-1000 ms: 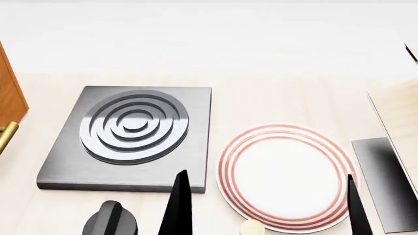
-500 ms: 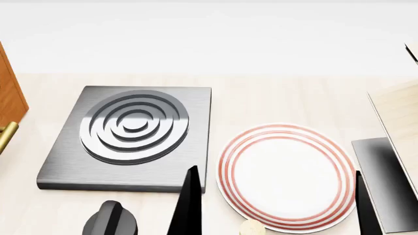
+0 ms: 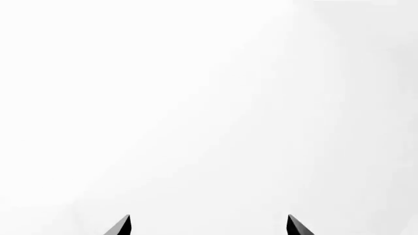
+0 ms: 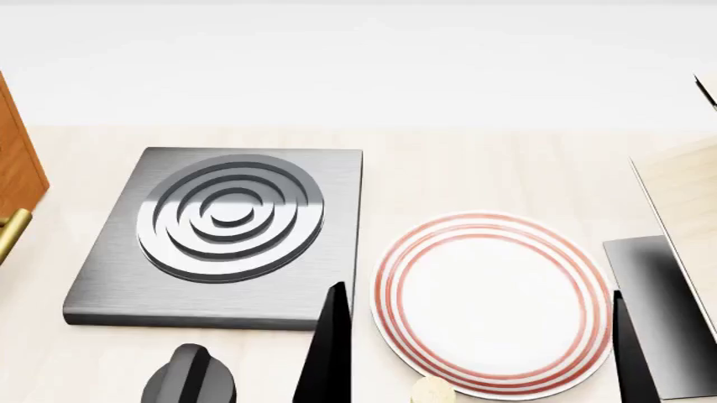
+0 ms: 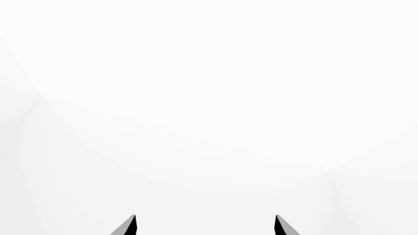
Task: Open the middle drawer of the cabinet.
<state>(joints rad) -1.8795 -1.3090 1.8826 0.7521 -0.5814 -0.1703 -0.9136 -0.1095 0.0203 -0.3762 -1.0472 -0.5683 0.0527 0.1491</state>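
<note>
Only a sliver of the orange-brown cabinet point(image 4: 18, 164) shows at the far left edge of the head view, with the end of one brass bar handle point(image 4: 12, 232) below it. I cannot tell which drawer that handle belongs to, and the middle drawer cannot be made out. The left gripper point(image 3: 209, 226) is open and faces blank white. So does the open right gripper point(image 5: 204, 226), with nothing between its fingers either. Two black fingertips point(image 4: 332, 336) rise from the bottom edge of the head view, well to the right of the cabinet. Which arm they belong to is unclear.
A dark grey stove plate point(image 4: 224, 235) with ringed burner lies on the pale wooden table point(image 4: 471, 168), its black knob point(image 4: 188, 376) nearer me. A white plate with red rings point(image 4: 488, 302) sits to its right. Pale slanted boards point(image 4: 686, 201) and a dark panel point(image 4: 661, 294) stand at the right edge.
The two black fingertips in the head view have shifted slightly to the right over the last second. Nothing else has moved.
</note>
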